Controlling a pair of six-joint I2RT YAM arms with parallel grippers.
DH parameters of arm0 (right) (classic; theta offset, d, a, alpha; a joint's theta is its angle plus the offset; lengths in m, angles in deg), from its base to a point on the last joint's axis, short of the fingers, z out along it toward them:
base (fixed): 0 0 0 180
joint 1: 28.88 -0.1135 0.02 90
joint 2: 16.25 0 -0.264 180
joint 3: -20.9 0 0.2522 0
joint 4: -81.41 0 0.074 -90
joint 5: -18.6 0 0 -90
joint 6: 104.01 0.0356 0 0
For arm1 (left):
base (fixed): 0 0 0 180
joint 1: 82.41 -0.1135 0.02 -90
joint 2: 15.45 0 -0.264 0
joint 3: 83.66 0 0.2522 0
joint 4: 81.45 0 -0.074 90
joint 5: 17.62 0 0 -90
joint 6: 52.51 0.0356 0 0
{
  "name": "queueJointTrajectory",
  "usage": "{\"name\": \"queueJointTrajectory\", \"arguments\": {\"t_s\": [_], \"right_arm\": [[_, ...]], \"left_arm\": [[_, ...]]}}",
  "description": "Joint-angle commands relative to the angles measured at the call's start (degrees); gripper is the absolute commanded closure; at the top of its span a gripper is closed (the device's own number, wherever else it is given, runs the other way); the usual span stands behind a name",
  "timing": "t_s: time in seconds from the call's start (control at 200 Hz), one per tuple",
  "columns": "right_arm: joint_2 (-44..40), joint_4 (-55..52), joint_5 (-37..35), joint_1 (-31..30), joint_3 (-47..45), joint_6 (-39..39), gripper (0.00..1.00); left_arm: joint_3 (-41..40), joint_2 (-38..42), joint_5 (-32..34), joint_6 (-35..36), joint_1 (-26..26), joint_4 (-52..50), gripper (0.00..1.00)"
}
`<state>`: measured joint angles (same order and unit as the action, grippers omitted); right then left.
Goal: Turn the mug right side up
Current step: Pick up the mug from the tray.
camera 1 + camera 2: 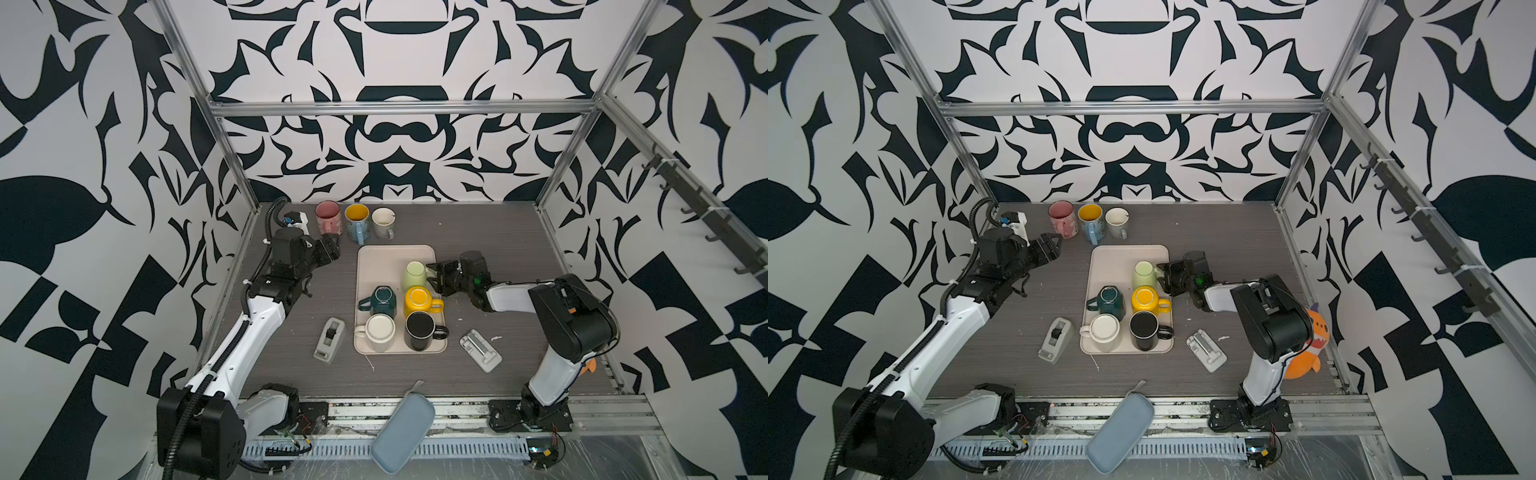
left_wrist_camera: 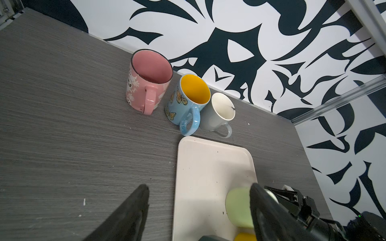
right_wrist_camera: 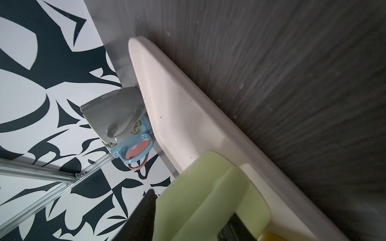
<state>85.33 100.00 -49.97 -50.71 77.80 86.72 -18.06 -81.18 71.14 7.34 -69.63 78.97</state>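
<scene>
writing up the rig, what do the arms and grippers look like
The left arm and right arm: white shells, black joints. A ribbed black hose runs along the left; a green light shows near the right wrist. The left gripper and right gripper are black.

Pale green mug (image 1: 415, 275) stands upside down on the cream tray (image 1: 384, 266).

a pale green ceramic mug (image 3: 200, 198) sits close up on a cream plastic tray (image 3: 188, 116), a black finger (image 3: 146, 215) of the right gripper (image 3: 191, 210) just beside its handle, while a grey mug (image 3: 108, 112) and a blue butterfly-print mug (image 3: 135, 151) stand past the tray's end on the grey woodgrain table (image 3: 292, 83).
</scene>
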Motion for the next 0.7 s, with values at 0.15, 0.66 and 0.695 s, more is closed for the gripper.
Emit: {"name": "queueJointTrajectory", "arguments": {"t_s": [0.15,0.66,0.695], "right_arm": [[-1.1,2.4,0.4,0.2,2.6,-0.4,0.52],[1.2,1.9,-1.0,0.5,5.5,-2.3,0.58],[1.4,2.0,-1.0,0.4,5.6,-2.3,0.58]], "left_arm": [[-0.4,0.8,0.7,0.3,0.1,-1.0,0.21],[-0.4,0.9,1.2,1.0,0.1,-1.8,0.21],[-0.3,1.0,1.3,1.0,0.1,-1.9,0.21]]}}
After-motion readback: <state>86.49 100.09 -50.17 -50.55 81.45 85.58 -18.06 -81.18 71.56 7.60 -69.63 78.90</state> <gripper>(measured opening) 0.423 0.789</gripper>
